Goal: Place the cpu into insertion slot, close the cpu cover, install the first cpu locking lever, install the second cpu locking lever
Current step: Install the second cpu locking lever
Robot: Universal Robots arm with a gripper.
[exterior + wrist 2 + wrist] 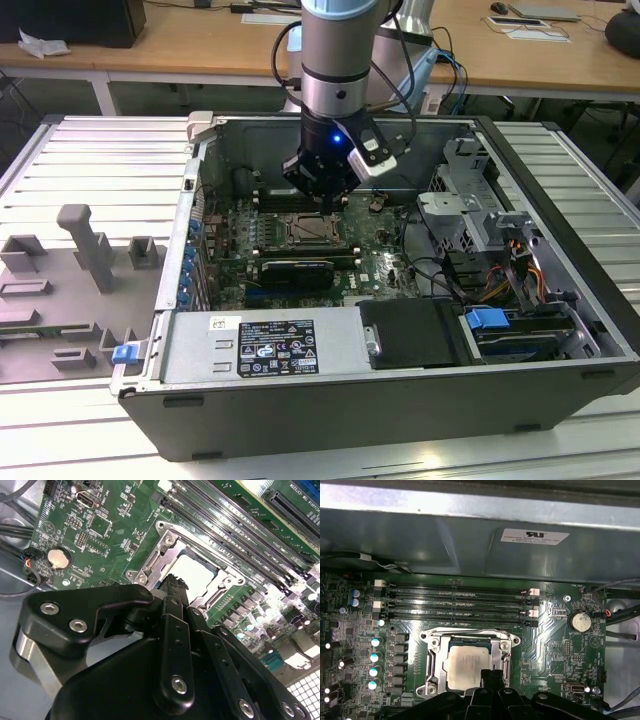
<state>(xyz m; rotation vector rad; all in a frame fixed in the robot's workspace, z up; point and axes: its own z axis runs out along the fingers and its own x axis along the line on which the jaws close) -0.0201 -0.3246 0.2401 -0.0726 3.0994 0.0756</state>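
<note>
The cpu (466,661), a pale square chip, lies flat in the insertion slot (312,228) on the green motherboard inside the open computer case. The cpu cover (435,647), a silvery metal frame, lies down around the chip, and the chip's top shows through its window. In the second wrist view the cpu (195,572) and cpu cover (162,542) appear just beyond the fingertips. My gripper (490,674) hangs just above the socket's near edge with its black fingers pressed together and nothing between them. The exterior view has the gripper (323,203) directly over the socket.
Long black memory slots (460,602) run beside the socket, towards the case wall (470,540). A coin battery (580,622) and several capacitors (375,656) flank it. A drive cage (470,215) stands at the exterior view's right, and grey fixtures (85,250) at its left.
</note>
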